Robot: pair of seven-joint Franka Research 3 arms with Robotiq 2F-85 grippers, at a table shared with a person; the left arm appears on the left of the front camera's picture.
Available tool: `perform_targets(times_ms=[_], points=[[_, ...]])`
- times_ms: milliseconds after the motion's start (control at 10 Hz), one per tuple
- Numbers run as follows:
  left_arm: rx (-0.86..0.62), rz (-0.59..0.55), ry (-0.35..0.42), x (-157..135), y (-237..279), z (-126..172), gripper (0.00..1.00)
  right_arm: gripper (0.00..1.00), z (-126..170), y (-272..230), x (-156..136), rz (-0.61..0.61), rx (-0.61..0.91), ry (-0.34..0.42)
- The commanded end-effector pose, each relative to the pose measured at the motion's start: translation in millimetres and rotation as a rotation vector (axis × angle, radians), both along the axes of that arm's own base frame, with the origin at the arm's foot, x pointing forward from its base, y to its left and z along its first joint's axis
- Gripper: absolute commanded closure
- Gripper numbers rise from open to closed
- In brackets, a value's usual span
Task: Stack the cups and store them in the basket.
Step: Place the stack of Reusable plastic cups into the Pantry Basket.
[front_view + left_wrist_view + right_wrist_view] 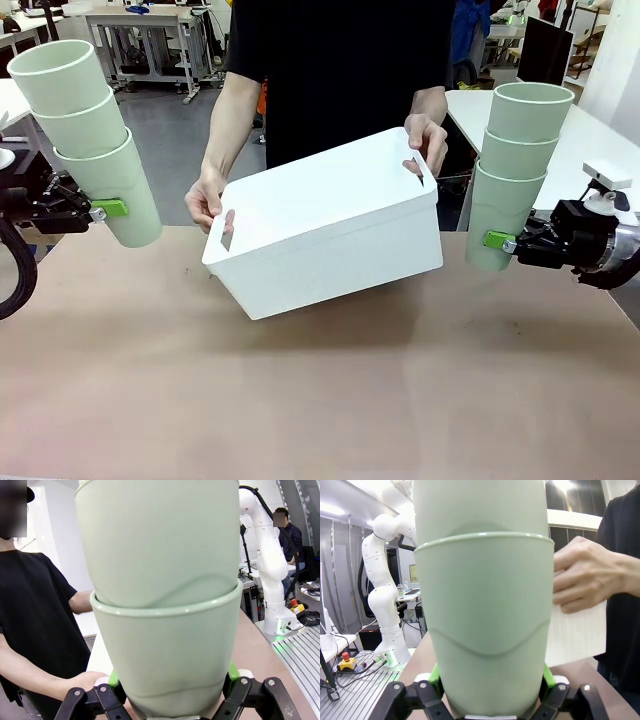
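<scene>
My left gripper [108,209] is shut on the lowest cup of a stack of three pale mint cups [95,140], held above the table's left side and leaning left. In the left wrist view that stack [165,605] rises between green pads [114,677]. On the right, my right gripper [497,240] is shut on the lowest cup of a second stack of three cups [515,170], nearly upright. The same stack [485,605] is in the right wrist view. Between the two stacks a person holds the white basket [330,240] tilted just above the table, with the basket [577,635] close beside the right stack.
The person's hands [205,200] [428,135] grip the basket's two short ends at the handle cut-outs. A hand [585,575] lies near the right stack. The brown table [300,400] stretches toward me under the basket. Another white table [590,140] stands at the back right.
</scene>
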State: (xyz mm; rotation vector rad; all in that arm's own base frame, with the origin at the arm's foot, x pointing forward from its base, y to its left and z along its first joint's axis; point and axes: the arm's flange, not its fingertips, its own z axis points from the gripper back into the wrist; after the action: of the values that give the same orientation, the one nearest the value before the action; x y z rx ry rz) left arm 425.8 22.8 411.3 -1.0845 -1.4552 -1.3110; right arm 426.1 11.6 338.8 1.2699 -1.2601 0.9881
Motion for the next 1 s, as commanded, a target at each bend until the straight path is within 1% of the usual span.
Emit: perform_targets(times_ms=[0, 200, 300, 500, 700, 900], points=[[-0.011, -0.011, -0.015, -0.5, 0.7, 4.6, 0.14, 0.17, 3.7, 2.1, 1.4, -0.018, 0.008, -0.019], [0.000, 0.000, 0.000, 0.0, 0.0, 0.0, 0.14, 0.17, 3.7, 2.1, 1.4, -0.018, 0.008, -0.019], [0.070, 0.031, -0.005, 0.2, -5.4, 30.6, 0.14, 0.17, 3.7, 2.1, 1.4, -0.018, 0.008, -0.019], [0.215, 0.030, 0.016, 4.7, -33.5, 79.3, 0.14, 0.17, 3.7, 2.1, 1.4, -0.018, 0.008, -0.019], [0.436, 0.032, 0.067, 12.8, -80.8, 106.4, 0.14, 0.17, 3.7, 2.1, 1.4, -0.018, 0.008, -0.019], [0.624, 0.031, 0.068, 20.0, -130.5, 117.5, 0.14, 0.17, 3.7, 2.1, 1.4, -0.018, 0.008, -0.019]])
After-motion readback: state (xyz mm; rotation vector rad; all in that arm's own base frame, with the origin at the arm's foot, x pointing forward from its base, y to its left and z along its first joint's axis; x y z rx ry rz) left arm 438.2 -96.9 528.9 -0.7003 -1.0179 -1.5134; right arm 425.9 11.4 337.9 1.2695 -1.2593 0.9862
